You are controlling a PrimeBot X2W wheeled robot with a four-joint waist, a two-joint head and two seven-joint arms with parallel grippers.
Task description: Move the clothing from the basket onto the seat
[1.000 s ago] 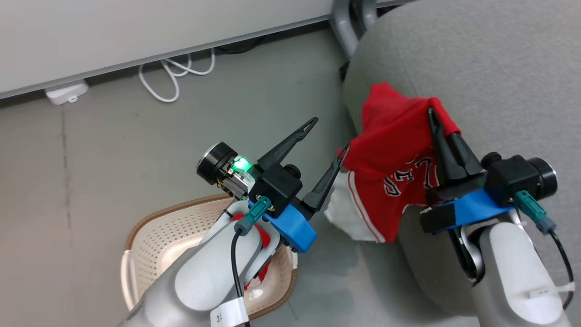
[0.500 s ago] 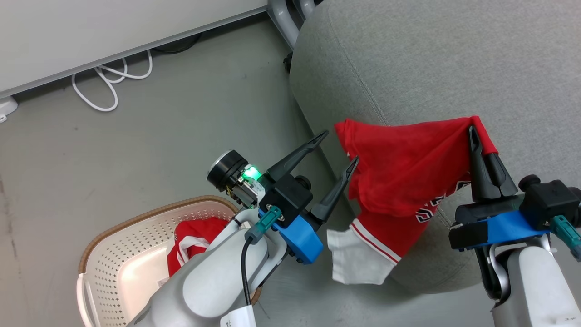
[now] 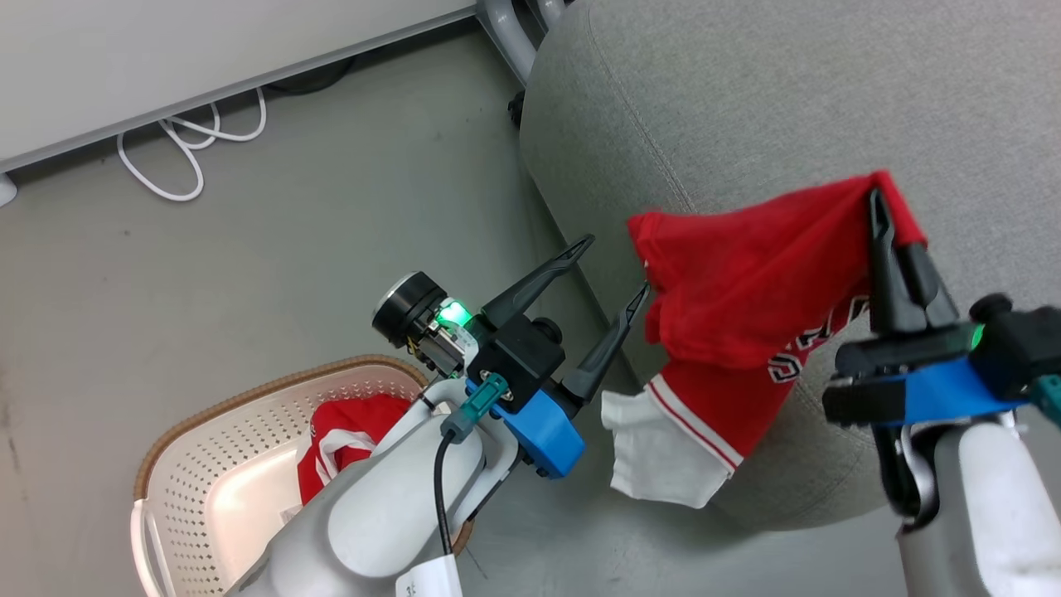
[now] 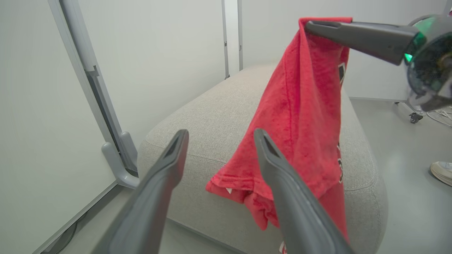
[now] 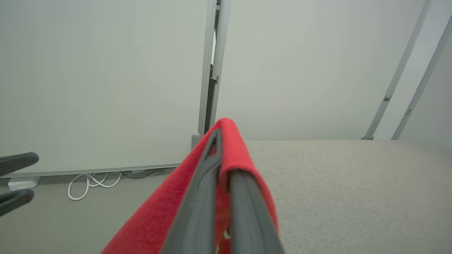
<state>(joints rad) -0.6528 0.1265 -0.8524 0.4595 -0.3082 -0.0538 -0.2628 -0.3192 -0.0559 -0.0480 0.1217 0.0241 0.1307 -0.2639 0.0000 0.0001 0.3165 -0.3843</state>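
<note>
A red garment (image 3: 746, 307) of the clothing hangs from my right gripper (image 3: 875, 196), which is shut on its upper edge above the grey seat (image 3: 787, 99). Its white hem dangles past the seat's front corner. My left gripper (image 3: 617, 265) is open, with one fingertip close to the hanging cloth's left edge. A second red-and-white garment (image 3: 348, 431) lies in the basket (image 3: 207, 414) on the floor, partly hidden by my left forearm. In the left wrist view the garment (image 4: 303, 106) droops from the right gripper (image 4: 308, 24) just beyond my left gripper (image 4: 221, 132). The right wrist view has cloth (image 5: 236, 151) draped over my right gripper (image 5: 223, 148).
A white cable (image 3: 182, 157) lies coiled on the grey floor by the wall panel. A metal frame foot (image 3: 506, 33) stands at the seat's back-left corner. A person's shoe (image 4: 441, 171) rests on the floor to the right of the seat.
The head camera has swung toward the seat. My right gripper has carried the garment farther over the seat, stretching it out. The left gripper stays open beside the cloth.
</note>
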